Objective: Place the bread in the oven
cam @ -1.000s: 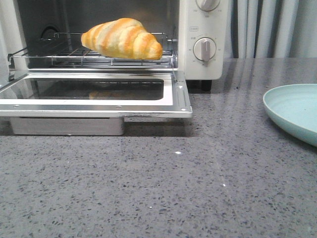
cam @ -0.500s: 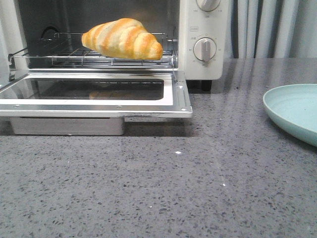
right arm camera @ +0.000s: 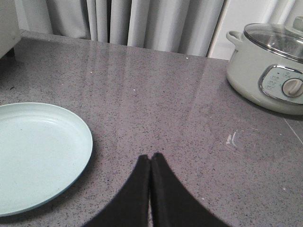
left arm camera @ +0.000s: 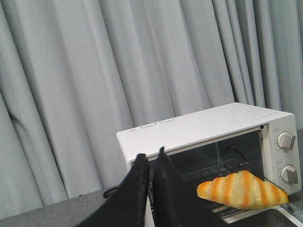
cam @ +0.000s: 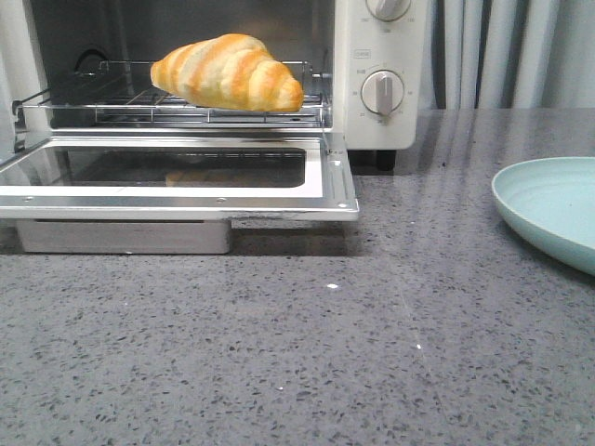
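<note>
Resting on the wire rack (cam: 112,104) inside the open oven (left arm camera: 199,127), the bread (cam: 228,72) lies beyond and apart from the clenched, empty left pincer (left arm camera: 150,158). It looks light, glossy, perhaps slippery; its thick middle seems the best hold. The right pincer (right arm camera: 151,158), likewise clenched, hangs over the desk (right arm camera: 156,104) beside a plate (right arm camera: 33,151).

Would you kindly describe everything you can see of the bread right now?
The bread is a glossy, golden-orange croissant-shaped roll with paler cream stripes and tapered ends. It lies on its side on the wire rack inside the oven, whose door is folded down open. Only the rack touches it; neither tool is near it. A faint reflection of it shows in the door glass.
</note>
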